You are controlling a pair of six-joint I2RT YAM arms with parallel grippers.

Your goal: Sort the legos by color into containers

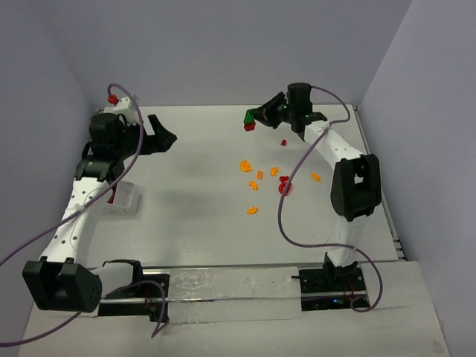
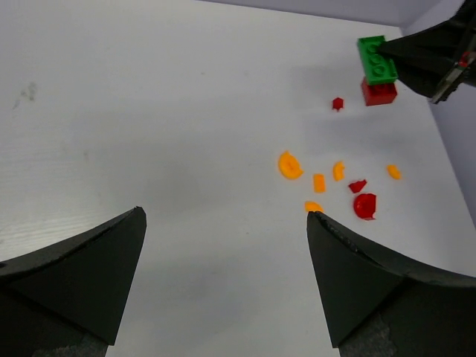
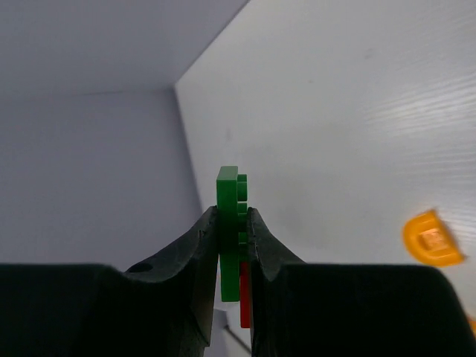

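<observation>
My right gripper (image 1: 258, 115) is shut on a green lego (image 1: 250, 116) at the far middle of the table; the right wrist view shows the green lego (image 3: 229, 197) edge-on between the fingers. A red block (image 1: 250, 127) is attached just beneath it, and they hang together above the table. Orange half-rings (image 1: 244, 166) and red pieces (image 1: 284, 187) are scattered mid-table. The white tray (image 1: 131, 201) sits at the left, partly hidden by the left arm, with something red inside. My left gripper (image 1: 169, 138) hangs open, far from the legos.
The left wrist view shows the green lego (image 2: 376, 58), the red block (image 2: 379, 92), a tiny red piece (image 2: 338, 103) and orange pieces (image 2: 289, 165) ahead on the right. Grey walls enclose the table at the back and on both sides.
</observation>
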